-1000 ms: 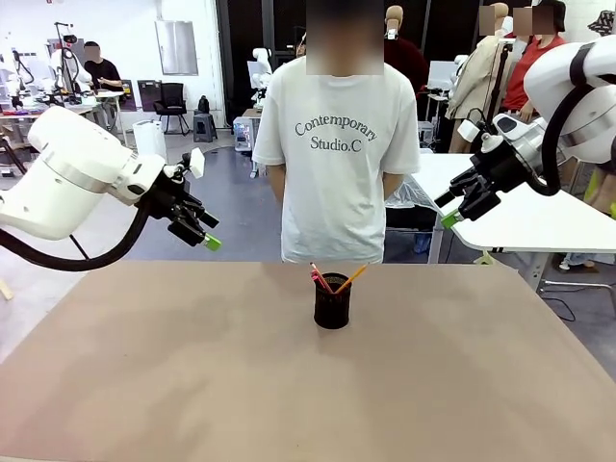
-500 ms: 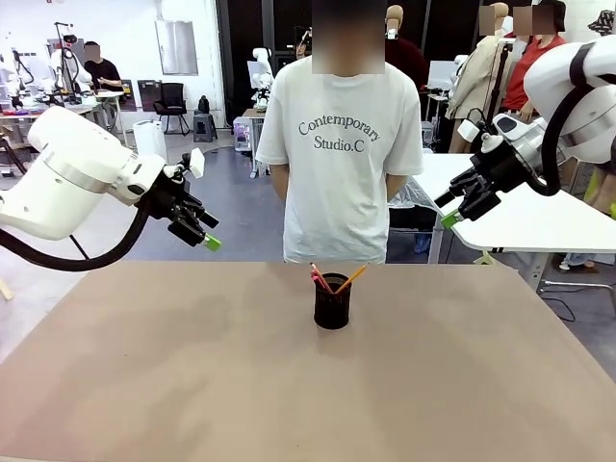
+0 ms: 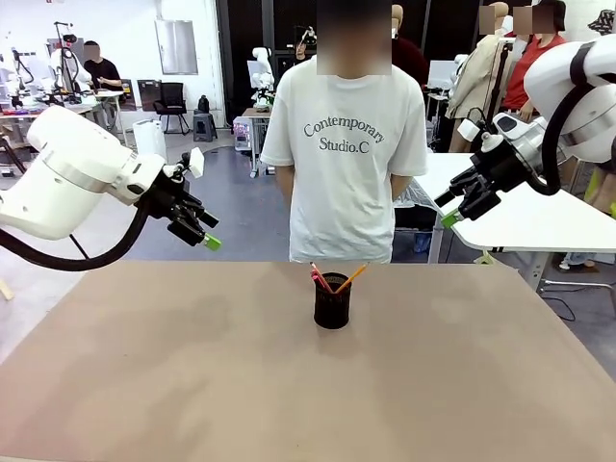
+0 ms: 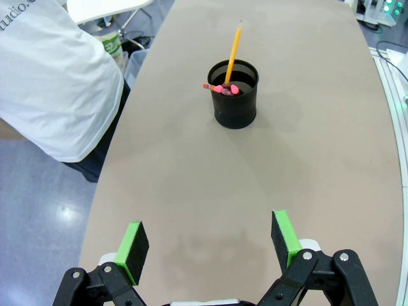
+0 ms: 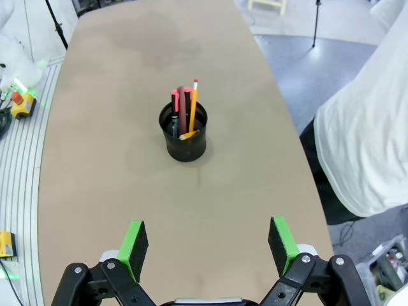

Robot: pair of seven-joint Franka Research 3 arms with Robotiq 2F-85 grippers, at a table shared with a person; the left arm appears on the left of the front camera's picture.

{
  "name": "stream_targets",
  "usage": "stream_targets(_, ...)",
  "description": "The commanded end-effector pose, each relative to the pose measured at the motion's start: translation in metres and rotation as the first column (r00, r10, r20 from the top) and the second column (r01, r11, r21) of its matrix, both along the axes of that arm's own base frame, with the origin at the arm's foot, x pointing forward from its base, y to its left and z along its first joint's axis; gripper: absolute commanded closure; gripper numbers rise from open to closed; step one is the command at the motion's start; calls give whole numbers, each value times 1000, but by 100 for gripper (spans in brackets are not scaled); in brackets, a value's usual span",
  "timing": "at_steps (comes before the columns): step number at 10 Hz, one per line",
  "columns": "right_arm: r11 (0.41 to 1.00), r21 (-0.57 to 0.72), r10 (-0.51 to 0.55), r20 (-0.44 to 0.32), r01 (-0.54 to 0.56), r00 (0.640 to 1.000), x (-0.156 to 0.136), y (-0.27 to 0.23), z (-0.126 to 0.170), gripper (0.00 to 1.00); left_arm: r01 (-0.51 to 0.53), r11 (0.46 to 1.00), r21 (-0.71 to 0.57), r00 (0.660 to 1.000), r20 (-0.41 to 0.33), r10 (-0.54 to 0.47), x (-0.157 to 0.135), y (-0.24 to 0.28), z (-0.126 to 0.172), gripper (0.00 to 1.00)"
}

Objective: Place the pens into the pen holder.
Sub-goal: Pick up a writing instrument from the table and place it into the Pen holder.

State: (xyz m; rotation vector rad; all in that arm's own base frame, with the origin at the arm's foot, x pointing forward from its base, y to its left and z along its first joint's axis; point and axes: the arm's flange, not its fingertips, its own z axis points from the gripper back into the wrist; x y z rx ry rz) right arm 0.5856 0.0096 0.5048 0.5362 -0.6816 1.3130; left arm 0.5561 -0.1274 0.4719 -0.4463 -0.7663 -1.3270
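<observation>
- Pens (image 3: 329,279) all sitting inside the pen holder (image 3: 332,303): two yellow-orange pencils (image 5: 192,105) leaning against the rim, two black pens with pink tips (image 5: 174,105) and dark red pen (image 5: 185,107) standing beside them.
- Pen holder standing upright near the middle of the desk (image 3: 173,385), toward the far edge, just in front of the person (image 3: 346,144) waiting with hands behind the back.
- Nothing lying loose on the desk around the holder, judging from all three views.
- Left gripper (image 3: 200,231) hovering high over the left side of the desk, well apart from the holder; fingers (image 4: 134,242) standing wide open, gripping nothing.
- Right gripper (image 3: 460,207) hanging high at the right, equally clear of the holder; fingers (image 5: 279,236) spread wide, carrying nothing.
- Judging the task as complete: all five sticks housed, no placing step remaining.
- Remaining work, if any, appearing limited to parking both arms.
</observation>
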Motion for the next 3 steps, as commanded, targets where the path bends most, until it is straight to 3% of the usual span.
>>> stream_targets(1, 1000, -4, 0, 10, 0, 1000, 0, 1, 2, 0, -2, 1000, 6, 1000, 5, 2, 0, 1, 0, 0)
stream_targets(3, 1000, -4, 0, 10, 0, 1000, 0, 1, 2, 0, -2, 1000, 6, 1000, 5, 2, 0, 1, 0, 0)
